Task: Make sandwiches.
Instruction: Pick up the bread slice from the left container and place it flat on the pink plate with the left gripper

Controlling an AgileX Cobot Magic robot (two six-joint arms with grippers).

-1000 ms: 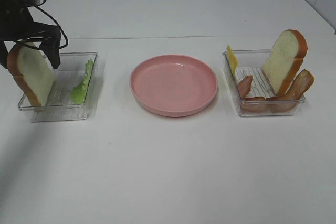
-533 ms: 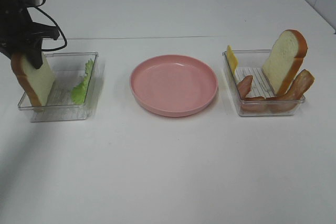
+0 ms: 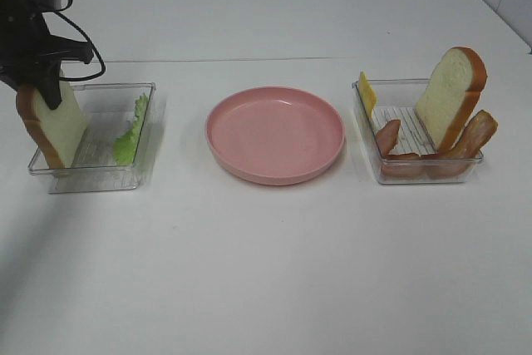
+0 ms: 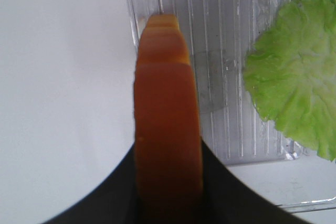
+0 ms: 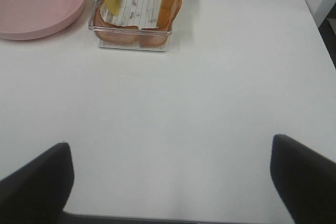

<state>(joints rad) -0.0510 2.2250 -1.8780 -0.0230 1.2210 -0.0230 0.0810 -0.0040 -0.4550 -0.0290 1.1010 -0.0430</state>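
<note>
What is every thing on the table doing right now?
left gripper: shut on left bread.
left bread: upright in left tray.
lettuce: leaning on that tray's wall.
pink plate: empty.
right bread: upright, leaning, in right tray.
cheese: standing on edge there.
bacon strips: propped up there.
right gripper: open, holding nothing.

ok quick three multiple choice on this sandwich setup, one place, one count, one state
1. Where is the lettuce leaf? A) left tray B) pink plate C) right tray
2. How many bread slices show? A) one B) two C) four
3. The left gripper is A) wide open over the plate B) closed on the left bread slice C) holding cheese

1 A: it leans inside that tray.
2 B: the gripped one and the right bread slice.
3 B: its fingers press the slice's flat faces on both sides.
</note>
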